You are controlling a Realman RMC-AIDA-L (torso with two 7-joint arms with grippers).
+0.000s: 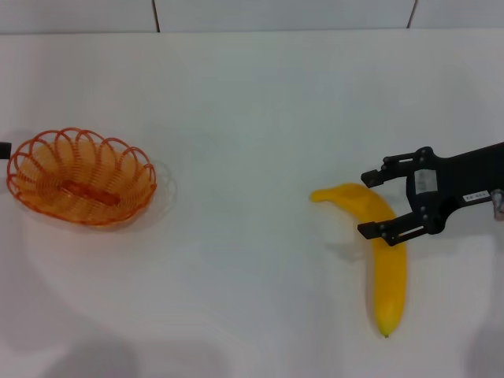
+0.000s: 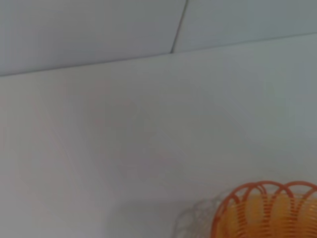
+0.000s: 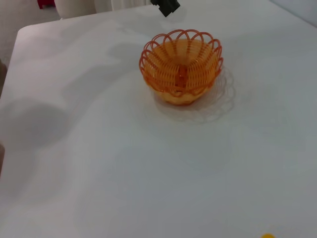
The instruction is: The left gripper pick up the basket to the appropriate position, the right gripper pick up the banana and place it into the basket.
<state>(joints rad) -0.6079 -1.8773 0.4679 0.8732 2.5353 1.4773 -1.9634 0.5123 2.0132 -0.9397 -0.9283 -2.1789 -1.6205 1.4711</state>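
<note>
The orange wire basket [image 1: 130, 169] sits on the white table at the far left, empty. It also shows in the left wrist view [image 2: 247, 191] and the right wrist view [image 3: 198, 87]. The yellow banana [image 1: 387, 268] lies at the right, its stem end pointing left. Only a sliver of the banana [image 3: 267, 236] shows in the right wrist view. My right gripper [image 1: 365, 203] is open, with its two fingers on either side of the banana's upper part. Only a black tip of my left gripper [image 1: 3, 150] shows, just beside the basket's left rim; it also shows in the right wrist view [image 3: 166, 6].
The white table [image 1: 236, 118] ends at a back edge against pale wall panels [image 1: 283, 12]. Bare table surface lies between the basket and the banana.
</note>
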